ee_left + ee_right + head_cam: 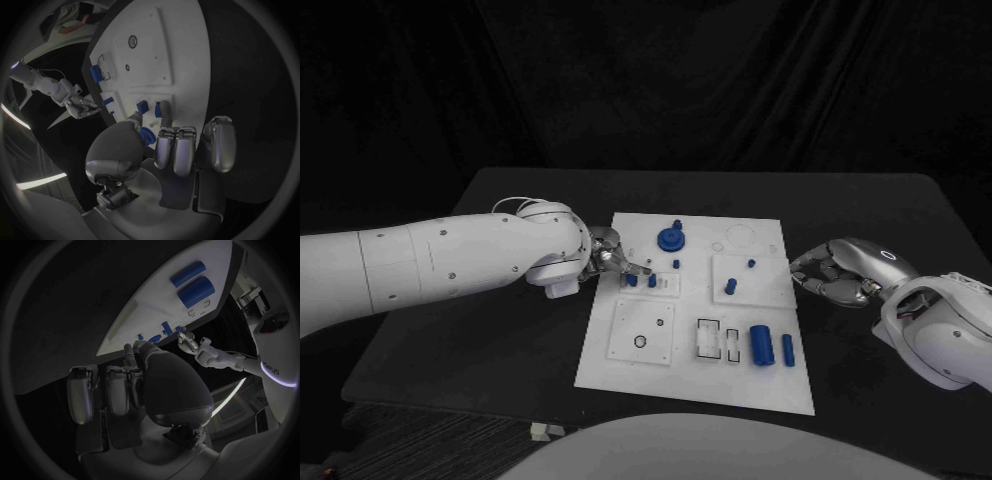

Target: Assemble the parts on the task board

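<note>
Over the board's [625, 345] left edge my left hand [609, 262] hovers by a small blue part [147, 135]; off its right edge my right hand [831, 272] curls, grasping nothing.

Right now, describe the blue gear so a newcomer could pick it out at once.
Start at the white task board mid-table and go to its far edge. The blue gear lies there, left of centre, beyond the left hand. It is the only round, toothed blue part; the others are pegs or blocks.
</note>
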